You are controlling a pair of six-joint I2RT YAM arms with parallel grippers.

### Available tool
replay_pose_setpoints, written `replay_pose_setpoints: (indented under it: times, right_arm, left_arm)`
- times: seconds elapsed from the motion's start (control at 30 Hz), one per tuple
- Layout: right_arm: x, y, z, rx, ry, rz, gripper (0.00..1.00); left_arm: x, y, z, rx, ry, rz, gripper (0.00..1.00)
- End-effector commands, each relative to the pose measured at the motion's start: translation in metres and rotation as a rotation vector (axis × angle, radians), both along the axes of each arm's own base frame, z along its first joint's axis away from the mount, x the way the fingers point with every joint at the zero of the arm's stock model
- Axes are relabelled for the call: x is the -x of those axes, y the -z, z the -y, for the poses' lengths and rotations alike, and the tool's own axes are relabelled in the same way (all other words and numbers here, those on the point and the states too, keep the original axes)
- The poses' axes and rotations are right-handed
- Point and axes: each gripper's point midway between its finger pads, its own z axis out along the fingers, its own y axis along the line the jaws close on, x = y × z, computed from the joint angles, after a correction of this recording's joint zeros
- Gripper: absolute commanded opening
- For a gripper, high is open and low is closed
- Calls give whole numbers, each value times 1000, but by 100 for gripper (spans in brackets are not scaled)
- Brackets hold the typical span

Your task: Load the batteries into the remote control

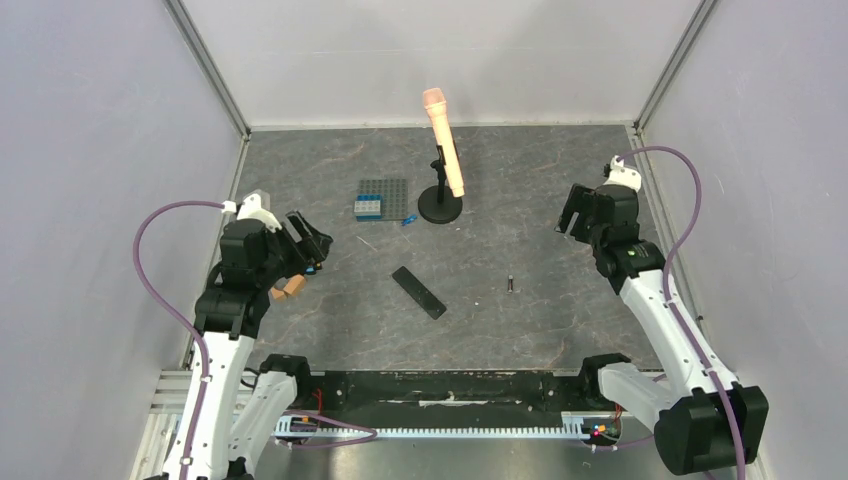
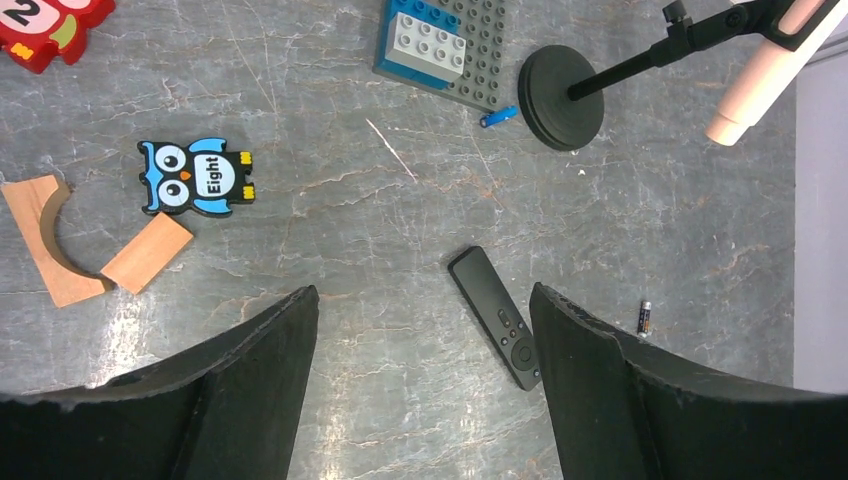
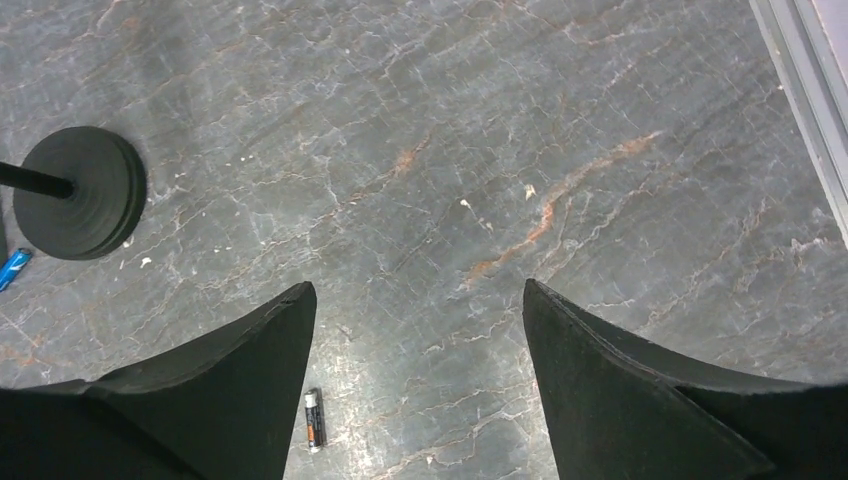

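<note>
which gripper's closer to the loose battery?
The right gripper: in its wrist view the battery shows right beside one of its jaws. From the left gripper, it lies beyond the remote control.

You're in a robotics lab test cell: plain pale walls (image 1: pixel 90 150) on aluminium frame posts (image 1: pixel 205 65) box in a grey marbled table (image 1: pixel 520 180). Ahead of your left pincer (image 2: pixel 422 295) lie mismatched props: a toy owl (image 2: pixel 196 177), wooden blocks (image 2: pixel 145 252), a studded baseplate (image 2: pixel 485 45), a microphone (image 2: pixel 765 65) on a stand. A purple cable (image 1: pixel 138 258) loops back from its wrist.
</note>
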Motion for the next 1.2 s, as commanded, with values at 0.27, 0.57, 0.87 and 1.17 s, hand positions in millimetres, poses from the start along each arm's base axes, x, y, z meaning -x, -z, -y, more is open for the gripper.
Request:
replay_pose_setpoints:
  times: [0.27,0.57,0.87,1.17]
  right_arm:
    - [14,14,-60,-102,-268,27,81]
    - [59,39,-167,-108,-649,34,83]
    - [108,68,-278,150,-992,-60,86]
    - [125,122,-323,276,-1056,-254,79]
  left_arm:
    - [0,8,1,12,-4,-59,89]
    - [-5,2,26,88,127,3,84]
    - [0,1,16,47,84,36,83]
    - [7,-6,9,12,68,106,83]
